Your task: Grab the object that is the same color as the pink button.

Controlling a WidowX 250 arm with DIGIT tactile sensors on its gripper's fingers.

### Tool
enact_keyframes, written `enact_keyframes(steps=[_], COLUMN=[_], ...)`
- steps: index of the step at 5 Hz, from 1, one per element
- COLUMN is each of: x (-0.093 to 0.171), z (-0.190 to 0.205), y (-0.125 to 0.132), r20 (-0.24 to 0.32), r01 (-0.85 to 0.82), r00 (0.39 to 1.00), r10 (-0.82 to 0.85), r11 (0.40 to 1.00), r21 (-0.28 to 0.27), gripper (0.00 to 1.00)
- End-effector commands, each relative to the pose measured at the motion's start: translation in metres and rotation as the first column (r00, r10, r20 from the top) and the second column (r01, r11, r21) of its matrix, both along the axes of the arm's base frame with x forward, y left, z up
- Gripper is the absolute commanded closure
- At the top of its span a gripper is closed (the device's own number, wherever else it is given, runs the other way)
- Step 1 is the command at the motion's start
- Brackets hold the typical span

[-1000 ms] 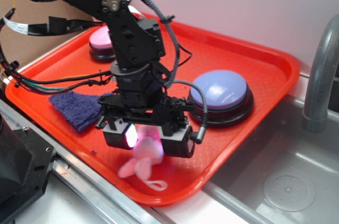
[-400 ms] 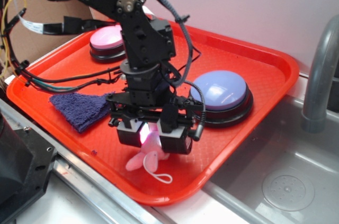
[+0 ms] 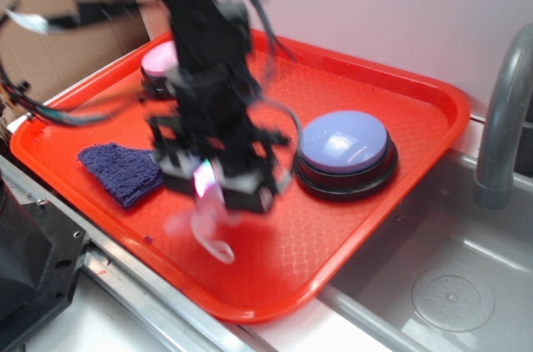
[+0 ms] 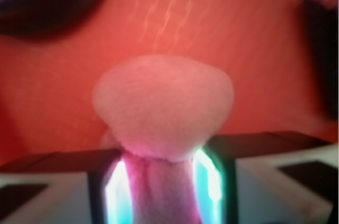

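In the exterior view you see the arm blurred by motion over the red tray (image 3: 400, 94), with the gripper (image 3: 218, 185) above the tray's middle, between the folded blue-purple cloth (image 3: 121, 171) on its left and the large lavender-blue button (image 3: 344, 142) on its right. The pink plush toy (image 3: 202, 217) hangs below the gripper as a pale smear, with its white string loop (image 3: 219, 249) dangling under it; you cannot tell from the blur whether the loop touches the tray. The pink button (image 3: 156, 61) sits at the tray's far corner, partly hidden behind the arm. A grey faucet (image 3: 504, 127) rises at the right edge above a steel sink (image 3: 450, 285). In the wrist view you see the fingers (image 4: 214, 181) pinching the pink plush toy (image 4: 164, 107) by a narrow part, lit strips glowing on either side of it, while its rounded bulk bulges out beyond the tips over the red tray (image 4: 212, 17). A dark curved edge of the lavender-blue button (image 4: 47, 7) shows at upper left, and a dark blur at the right edge is too soft to name.
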State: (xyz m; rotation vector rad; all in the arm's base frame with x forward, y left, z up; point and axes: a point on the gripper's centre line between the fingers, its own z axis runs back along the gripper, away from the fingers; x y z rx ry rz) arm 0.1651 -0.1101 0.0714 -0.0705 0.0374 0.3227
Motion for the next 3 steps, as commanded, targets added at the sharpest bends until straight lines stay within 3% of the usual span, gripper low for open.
enact_keyframes(steps=[1, 2, 3], x=[0.021, 0.028, 0.034], z=[0.092, 0.129, 0.150], y=[0.048, 0.085, 0.119], r20=[0.021, 0.011, 0.034], r01=[0.081, 0.105, 0.108], r00=[0.997, 0.994, 0.994], r10=[-0.080, -0.105, -0.107], r11=[0.994, 0.992, 0.993], r21=[-0.073, -0.074, -0.040], gripper=[1.00, 1.00, 1.00])
